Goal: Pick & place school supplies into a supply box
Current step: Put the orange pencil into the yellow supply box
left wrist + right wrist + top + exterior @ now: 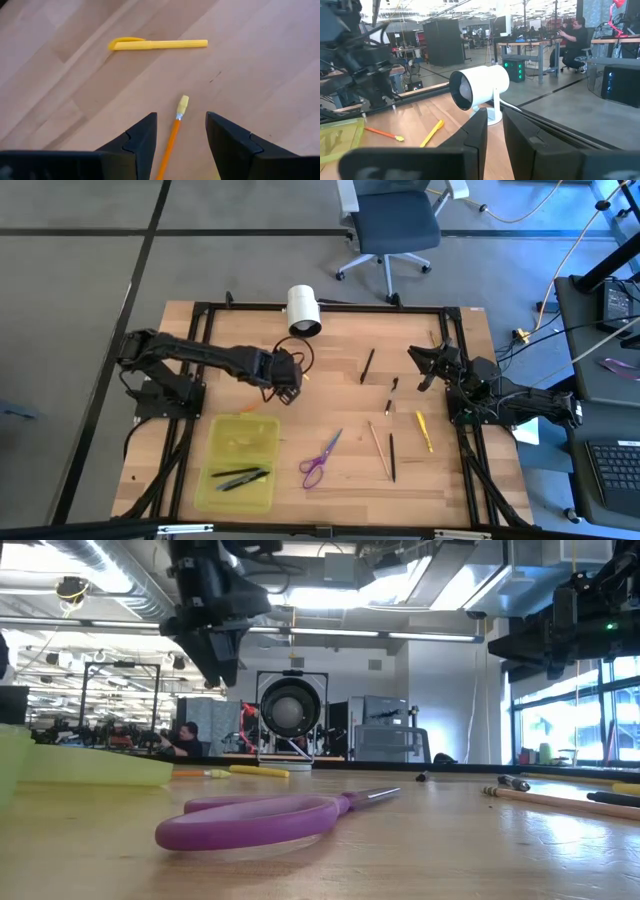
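The left end effector (284, 376) hangs above the wooden table (330, 480) with its two dark fingers (137, 142) spread and nothing between them; directly under the gap lies a thin orange pencil (173, 137) with a pale eraser tip, and just ahead of it a yellow pen (157, 44). Nearer the front edge than this end effector sits the translucent yellow-green plastic supply box (238, 464), open, with dark pens (240, 477) inside. To its right lie the purple-handled scissors (320, 460), then a tan wooden pencil (379, 448), a black pen (392, 457) and another yellow pen (424, 431). The right end effector (423, 370) hovers beyond these, fingers nearly closed on nothing, facing a white cylinder lamp (480, 90)
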Available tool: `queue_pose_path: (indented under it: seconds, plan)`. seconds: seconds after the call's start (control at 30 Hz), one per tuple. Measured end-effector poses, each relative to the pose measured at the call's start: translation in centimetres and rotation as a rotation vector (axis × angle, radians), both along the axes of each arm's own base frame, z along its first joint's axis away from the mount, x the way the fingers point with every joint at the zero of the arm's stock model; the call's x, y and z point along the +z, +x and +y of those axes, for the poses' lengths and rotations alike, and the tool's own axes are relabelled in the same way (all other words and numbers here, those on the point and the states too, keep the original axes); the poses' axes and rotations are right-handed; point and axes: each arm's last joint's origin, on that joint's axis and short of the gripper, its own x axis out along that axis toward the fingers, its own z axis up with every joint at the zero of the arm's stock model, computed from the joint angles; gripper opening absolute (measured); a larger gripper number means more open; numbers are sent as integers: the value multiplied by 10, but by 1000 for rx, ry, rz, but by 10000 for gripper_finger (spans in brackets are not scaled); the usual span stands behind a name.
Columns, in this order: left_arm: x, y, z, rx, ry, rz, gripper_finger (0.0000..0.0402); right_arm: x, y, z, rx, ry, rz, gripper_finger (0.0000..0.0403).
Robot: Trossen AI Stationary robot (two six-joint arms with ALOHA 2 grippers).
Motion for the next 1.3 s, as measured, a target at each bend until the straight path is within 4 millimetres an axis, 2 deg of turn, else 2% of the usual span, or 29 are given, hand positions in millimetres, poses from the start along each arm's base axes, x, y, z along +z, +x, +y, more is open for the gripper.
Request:
queue_pose_path:
  seconds: [0.17, 0.37, 0.63, 1.03, 1.3]
  plan:
    - [-15, 7, 10, -12, -70, 56, 155, 0, 0, 0, 0, 0, 0, 67]
    - [-51, 22, 21, -13, -105, 177, 155, 0, 0, 0, 0, 0, 0, 67]
    - [-86, 33, 33, -43, -230, 247, 154, 0, 0, 0, 0, 0, 0, 67]
    - [-105, 40, 35, -121, -288, 288, 143, 0, 0, 0, 0, -2, 2, 67]
    - [-109, 40, 35, -145, -324, 292, 94, 0, 0, 0, -1, -3, 3, 67]
